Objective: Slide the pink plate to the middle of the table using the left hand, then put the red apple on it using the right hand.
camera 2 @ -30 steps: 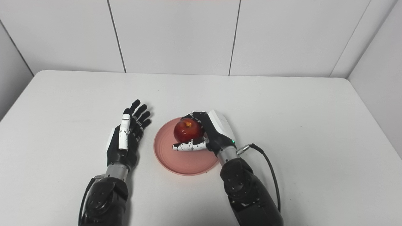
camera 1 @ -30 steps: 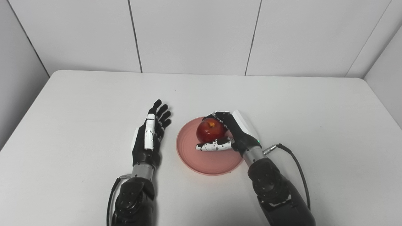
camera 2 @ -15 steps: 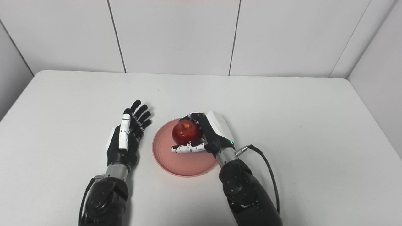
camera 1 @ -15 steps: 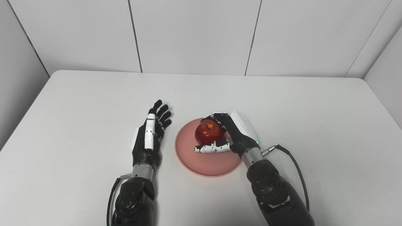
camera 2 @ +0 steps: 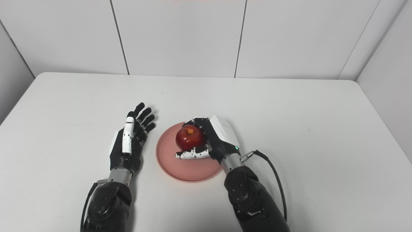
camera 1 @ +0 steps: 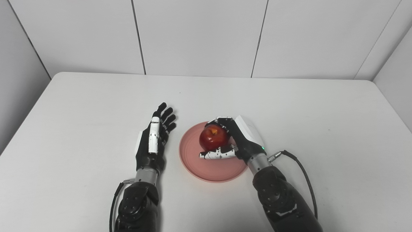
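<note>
Nearest the camera, both dark forearms come up from the bottom edge, one on each side of the plate [camera 1: 196,161], which lies flat near the middle of the table [camera 1: 80,106]. A black cable [camera 1: 304,170] loops out from the right wrist and trails over the tabletop, clear of the plate.

The right hand [camera 1: 236,141] reaches over the plate's right rim with its fingers curled round the apple [camera 1: 213,138]: the fingers wrap the far and right sides while the white thumb [camera 1: 217,154] lies along the near side, just under the fruit. That wrap keeps the round apple from rolling while it is set down. The apple sits over the inner part of the plate, stem end up. Whether it already rests on the plate or hangs just above it cannot be told from either view. The placing step looks nearly done; what appears to remain is for the fingers to let go.

The left hand [camera 1: 154,138] rests just beside the plate's left rim, not touching it, holding nothing, fingers straight and a little spread, pointing away from the robot. It seems parked there because its part, sliding the plate, looks finished, and staying close keeps it out of the right hand's way.

Farther off, the table runs back to pale wall panels [camera 1: 199,35].
</note>
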`<state>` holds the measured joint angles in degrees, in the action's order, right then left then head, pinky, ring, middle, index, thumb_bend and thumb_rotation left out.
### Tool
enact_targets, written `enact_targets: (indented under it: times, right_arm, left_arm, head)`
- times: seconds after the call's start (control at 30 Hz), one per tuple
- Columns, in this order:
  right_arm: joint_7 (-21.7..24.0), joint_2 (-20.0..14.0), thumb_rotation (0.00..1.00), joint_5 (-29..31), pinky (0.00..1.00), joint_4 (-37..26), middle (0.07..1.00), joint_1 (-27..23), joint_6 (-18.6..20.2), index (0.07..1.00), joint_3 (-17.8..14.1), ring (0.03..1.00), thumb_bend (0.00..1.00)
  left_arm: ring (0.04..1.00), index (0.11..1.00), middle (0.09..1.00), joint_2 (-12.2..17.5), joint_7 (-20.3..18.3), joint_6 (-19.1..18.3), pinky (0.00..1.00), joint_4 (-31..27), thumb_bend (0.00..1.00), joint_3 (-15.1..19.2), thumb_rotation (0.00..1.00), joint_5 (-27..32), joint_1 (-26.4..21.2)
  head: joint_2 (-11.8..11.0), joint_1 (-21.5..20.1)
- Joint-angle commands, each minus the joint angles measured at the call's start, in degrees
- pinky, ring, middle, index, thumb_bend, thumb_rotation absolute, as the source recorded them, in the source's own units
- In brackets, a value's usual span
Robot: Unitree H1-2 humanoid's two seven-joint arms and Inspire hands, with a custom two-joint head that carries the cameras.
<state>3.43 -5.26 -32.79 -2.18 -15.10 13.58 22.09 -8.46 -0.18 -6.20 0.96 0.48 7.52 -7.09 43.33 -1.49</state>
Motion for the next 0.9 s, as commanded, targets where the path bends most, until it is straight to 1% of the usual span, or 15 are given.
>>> enact_targets:
  times: [0.0, 0.07, 0.13, 0.23, 0.37, 0.7, 0.87]
  right_arm:
    - [0.67, -0.14, 0.18, -0.70, 0.50, -1.89, 0.628, -0.58, -0.93, 0.608, 0.28, 0.574, 0.77]
    - [0.89, -0.26, 0.20, -1.01, 0.52, -2.25, 0.645, -0.59, -0.98, 0.640, 0.37, 0.595, 0.83]
    - [0.91, -0.35, 0.21, -1.09, 0.54, -2.41, 0.661, -0.60, -1.44, 0.662, 0.44, 0.614, 0.87]
    - [0.68, -0.37, 0.23, -1.07, 0.56, -2.41, 0.669, -0.63, -2.21, 0.676, 0.51, 0.625, 0.90]
    - [1.05, -0.42, 0.24, -0.56, 0.57, -2.90, 0.697, -0.55, -2.23, 0.702, 0.41, 0.652, 0.94]
    - [3.20, -1.14, 0.28, 0.01, 0.64, -4.12, 0.758, -0.36, -1.91, 0.759, 0.26, 0.722, 1.00]
    - [3.60, -1.62, 0.32, 0.56, 0.68, -4.48, 0.787, -0.34, -2.62, 0.789, 0.03, 0.750, 1.00]
  left_arm:
    - [0.893, 0.888, 0.902, -0.63, 0.66, -1.18, 0.90, -0.54, 0.41, -0.22, 1.00, -0.08, 0.25]
    - [0.893, 0.889, 0.902, -0.63, 0.65, -1.19, 0.90, -0.53, 0.41, -0.23, 1.00, -0.09, 0.26]
    - [0.894, 0.890, 0.904, -0.61, 0.61, -1.26, 0.90, -0.53, 0.41, -0.24, 1.00, -0.08, 0.25]
    - [0.893, 0.890, 0.904, -0.59, 0.59, -1.20, 0.90, -0.49, 0.41, -0.25, 1.00, -0.11, 0.26]
    - [0.893, 0.889, 0.903, -0.54, 0.54, -1.04, 0.90, -0.53, 0.41, -0.30, 1.00, -0.17, 0.34]
    - [0.896, 0.894, 0.906, -0.32, 0.17, -0.63, 0.90, -0.16, 0.41, -0.29, 1.00, 0.04, 0.36]
    - [0.895, 0.893, 0.906, -0.28, 0.11, -0.29, 0.90, -0.05, 0.41, -0.24, 1.00, 0.08, 0.37]
  head:
    - [0.08, 0.07]
    - [0.08, 0.07]
    - [0.06, 0.04]
    - [0.06, 0.04]
    - [0.08, -0.11]
    - [-0.02, -0.26]
    - [-0.05, -0.35]
